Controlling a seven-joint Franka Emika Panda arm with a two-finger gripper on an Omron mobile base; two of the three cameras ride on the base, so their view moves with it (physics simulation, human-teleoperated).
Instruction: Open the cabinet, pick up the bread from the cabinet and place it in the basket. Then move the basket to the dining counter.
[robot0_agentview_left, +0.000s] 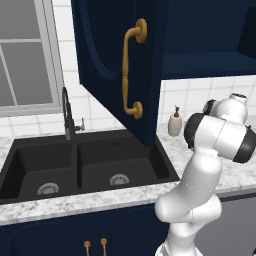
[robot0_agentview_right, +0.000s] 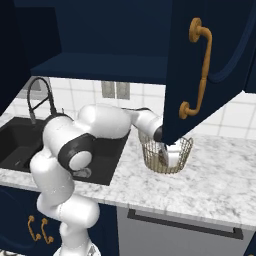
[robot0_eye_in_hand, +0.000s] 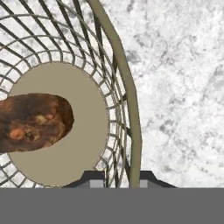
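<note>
We count one bread (robot0_eye_in_hand: 33, 122), a dark golden-brown bun lying on the flat tan floor of the one basket (robot0_eye_in_hand: 131, 113), towards one side of it. The basket (robot0_agentview_right: 184, 150) stands upright on the marble counter (robot0_agentview_right: 220, 185), to the right of the sink and partly behind the open door of the cabinet (robot0_agentview_right: 220, 45). The gripper (robot0_eye_in_hand: 118, 178) reaches down at the basket's near side; in the hand view its two dark fingertips (robot0_eye_in_hand: 94, 178) rise on either side of the wire wall and rim, one inside the basket and one outside. The jaws stand only a little apart, with the rim between them, but we cannot tell whether they press on it or merely straddle it. The cabinet shows two open doors, each with one long curved brass handle (robot0_agentview_left: 131, 67). Further out we see one black double sink (robot0_agentview_left: 80, 165), one dark tap (robot0_agentview_left: 67, 115), one white soap bottle (robot0_agentview_left: 175, 122) and one window (robot0_agentview_left: 25, 55).
</note>
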